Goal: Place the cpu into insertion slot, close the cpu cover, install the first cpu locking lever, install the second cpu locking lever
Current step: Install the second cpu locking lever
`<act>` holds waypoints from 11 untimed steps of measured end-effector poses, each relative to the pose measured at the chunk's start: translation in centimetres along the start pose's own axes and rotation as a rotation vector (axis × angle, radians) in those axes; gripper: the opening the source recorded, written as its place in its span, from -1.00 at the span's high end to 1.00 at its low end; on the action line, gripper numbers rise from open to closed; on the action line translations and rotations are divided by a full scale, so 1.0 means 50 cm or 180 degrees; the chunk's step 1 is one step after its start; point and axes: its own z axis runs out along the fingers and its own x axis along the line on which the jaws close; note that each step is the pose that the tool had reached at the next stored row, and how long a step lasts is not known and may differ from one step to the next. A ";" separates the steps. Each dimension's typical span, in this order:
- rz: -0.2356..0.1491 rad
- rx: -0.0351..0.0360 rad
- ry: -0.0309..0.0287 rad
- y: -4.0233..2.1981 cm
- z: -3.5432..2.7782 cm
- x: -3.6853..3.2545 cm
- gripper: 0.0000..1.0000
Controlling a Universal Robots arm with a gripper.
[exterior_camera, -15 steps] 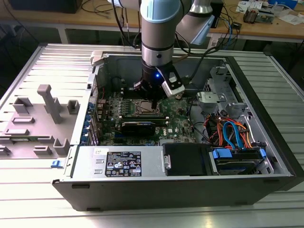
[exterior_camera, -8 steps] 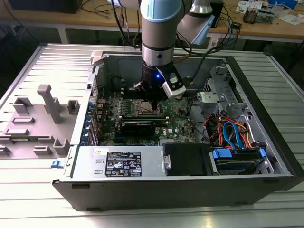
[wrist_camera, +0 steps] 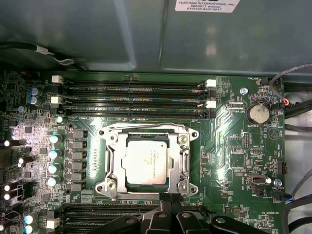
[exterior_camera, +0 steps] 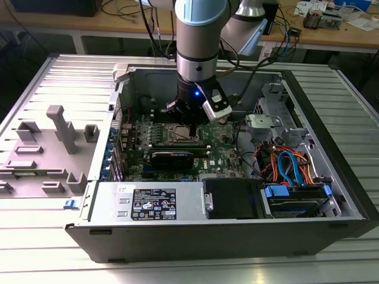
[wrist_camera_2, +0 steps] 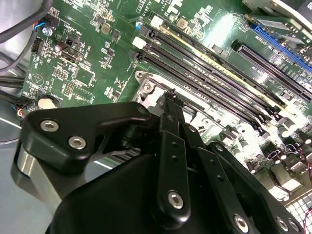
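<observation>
First wrist view puts my gripper (wrist_camera: 168,201) right at the edge of the insertion slot (wrist_camera: 148,163), its black fingers (wrist_camera: 171,199) pressed together with nothing between them, clenched into a narrow tip rather than spread for a grasp. I read that as a pushing posture, suited to nudging thin metal parts beside the slot. The cpu (wrist_camera: 146,161) already lies flat inside the slot, silver top up, square to its walls. Around the chip sits the cpu cover (wrist_camera: 184,157), its frame lying down over the chip's edges so the window shows the top. Beyond the slot, on its far side from the fingers, run the long memory slots (wrist_camera: 131,100).
</observation>
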 end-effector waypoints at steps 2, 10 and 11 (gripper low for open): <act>-0.0001 0.0001 0.0001 -0.002 0.000 0.001 0.79; 0.0003 -0.0059 -0.0001 -0.029 -0.001 0.011 0.79; 0.0004 -0.0094 -0.0002 -0.029 -0.001 0.015 0.79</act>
